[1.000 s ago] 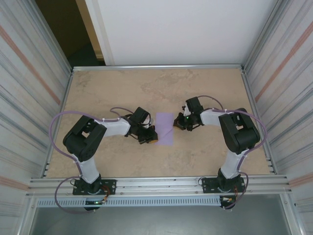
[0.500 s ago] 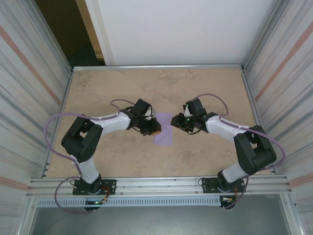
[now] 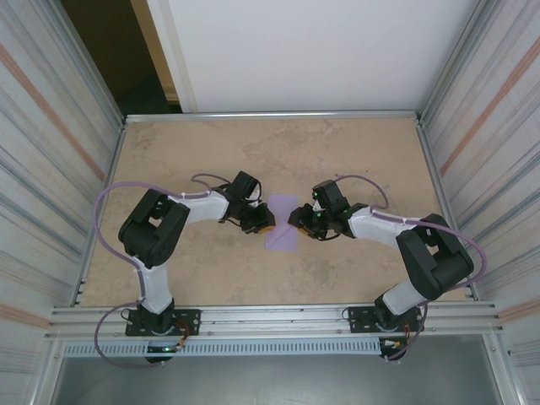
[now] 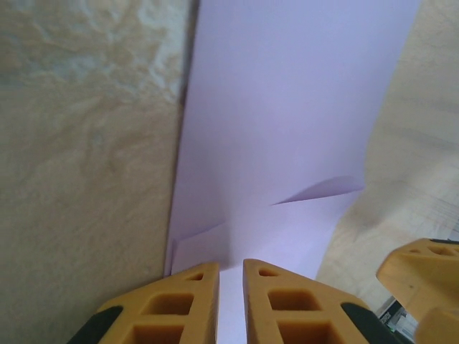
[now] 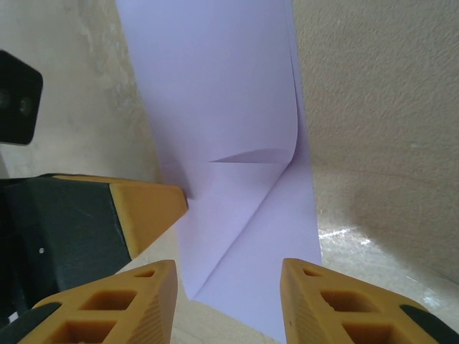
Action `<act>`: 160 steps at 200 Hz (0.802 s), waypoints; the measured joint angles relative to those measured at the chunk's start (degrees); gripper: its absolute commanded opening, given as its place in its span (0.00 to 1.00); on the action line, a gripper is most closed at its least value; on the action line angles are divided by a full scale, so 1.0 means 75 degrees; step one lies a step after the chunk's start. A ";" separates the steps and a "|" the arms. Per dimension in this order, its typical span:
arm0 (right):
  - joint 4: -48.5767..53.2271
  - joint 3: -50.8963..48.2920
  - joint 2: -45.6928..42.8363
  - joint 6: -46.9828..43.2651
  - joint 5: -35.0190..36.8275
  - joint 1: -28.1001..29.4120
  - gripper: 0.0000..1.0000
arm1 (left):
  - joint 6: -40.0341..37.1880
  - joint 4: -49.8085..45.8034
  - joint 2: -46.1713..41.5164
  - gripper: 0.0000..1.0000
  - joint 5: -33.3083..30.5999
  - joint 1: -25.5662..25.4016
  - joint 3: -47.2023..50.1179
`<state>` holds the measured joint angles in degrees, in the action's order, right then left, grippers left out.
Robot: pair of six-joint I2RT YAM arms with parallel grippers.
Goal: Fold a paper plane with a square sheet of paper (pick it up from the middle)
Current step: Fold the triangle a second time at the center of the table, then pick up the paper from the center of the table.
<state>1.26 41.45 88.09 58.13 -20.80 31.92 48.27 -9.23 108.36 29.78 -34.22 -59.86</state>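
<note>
right hand (image 3: 296,221) moved inward, spread | left hand (image 4: 231,287) barely parted | wrists: paper (image 4: 287,122) flap raised

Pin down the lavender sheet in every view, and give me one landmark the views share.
Top external: the lavender sheet sits mid-table.
Left wrist: lavender sheet spans centre, bottom edge to top.
Right wrist: lavender sheet runs from top edge down to lower centre.
Shared landmark: the beige table bordering it on both sides.
</note>
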 measured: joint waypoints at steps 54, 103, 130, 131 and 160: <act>-0.0309 0.0000 0.0428 0.0411 -0.0026 0.0000 0.35 | 0.0356 0.0493 -0.0003 0.17 0.0154 0.0119 0.0262; -0.0478 0.0023 0.0799 0.0595 -0.0044 0.0000 0.25 | 0.0580 0.0714 -0.0006 0.17 0.0289 0.0157 0.0370; -0.0568 0.0073 0.0883 0.0597 -0.0064 0.0000 0.24 | 0.0606 0.0758 -0.0006 0.17 0.0303 0.0157 0.0385; -0.0571 0.0073 0.0883 0.0597 -0.0061 0.0000 0.24 | 0.0606 0.0761 -0.0006 0.17 0.0306 0.0157 0.0385; -0.0697 0.0131 0.1014 0.0597 -0.0061 0.0000 0.24 | 0.0606 0.0761 -0.0006 0.17 0.0309 0.0163 0.0385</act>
<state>-3.97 42.44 95.70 62.61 -21.26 31.92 52.82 -3.53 108.31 32.10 -32.99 -56.97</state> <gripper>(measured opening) 0.239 0.172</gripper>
